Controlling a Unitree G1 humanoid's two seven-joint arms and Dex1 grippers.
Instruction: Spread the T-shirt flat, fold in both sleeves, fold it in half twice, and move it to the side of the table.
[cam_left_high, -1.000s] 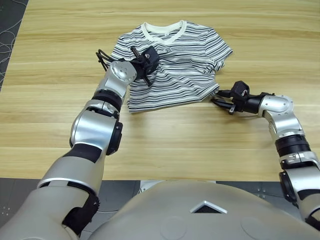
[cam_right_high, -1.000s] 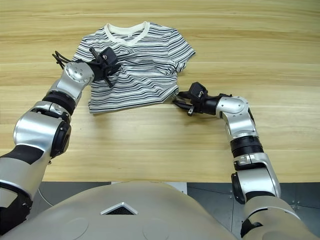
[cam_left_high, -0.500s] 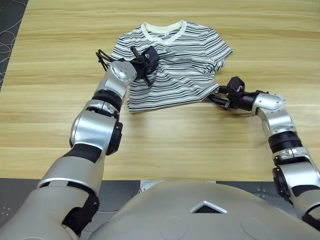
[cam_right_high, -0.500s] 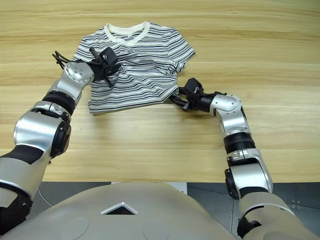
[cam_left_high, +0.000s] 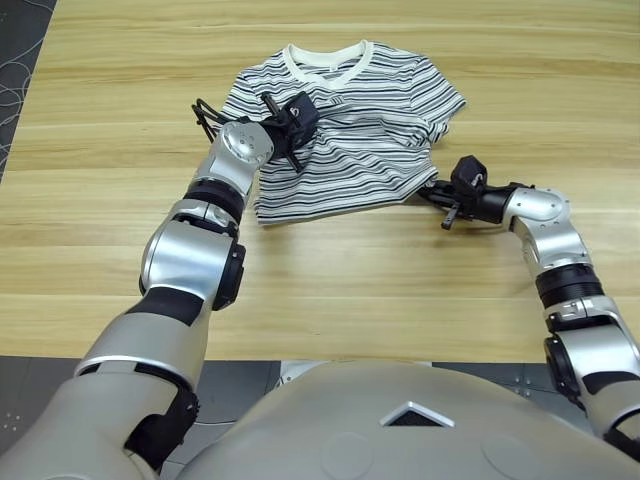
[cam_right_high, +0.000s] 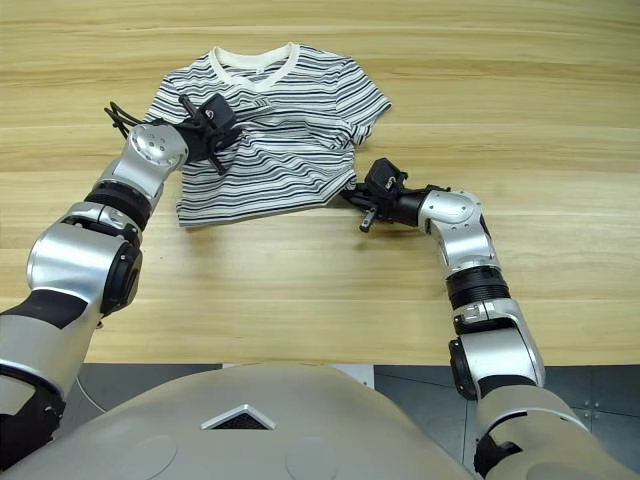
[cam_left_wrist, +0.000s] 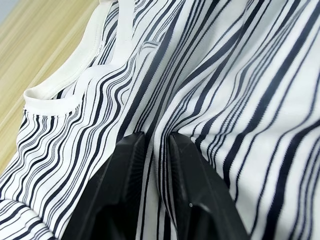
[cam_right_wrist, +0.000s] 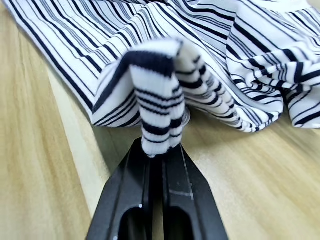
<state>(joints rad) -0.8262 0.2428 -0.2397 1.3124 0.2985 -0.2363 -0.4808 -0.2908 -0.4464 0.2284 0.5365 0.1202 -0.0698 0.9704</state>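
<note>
A black-and-white striped T-shirt (cam_left_high: 375, 120) with a cream collar (cam_left_high: 325, 62) lies rumpled on the wooden table (cam_left_high: 120, 230), collar pointing away from me. My left gripper (cam_left_high: 288, 125) rests on the shirt's left chest area, its fingers shut on a pinched ridge of fabric (cam_left_wrist: 156, 131). My right gripper (cam_left_high: 440, 193) is at the shirt's lower right hem corner. It is shut on a small fold of the hem (cam_right_wrist: 159, 117), which stands up from the tabletop.
Bare wood stretches to the left, right and front of the shirt. The table's front edge (cam_left_high: 300, 358) runs close to me, and dark floor (cam_left_high: 22, 60) shows past the far left corner.
My right gripper has moved left to the shirt's lower right hem corner and closed on it. The left arm has kept still on the shirt.
</note>
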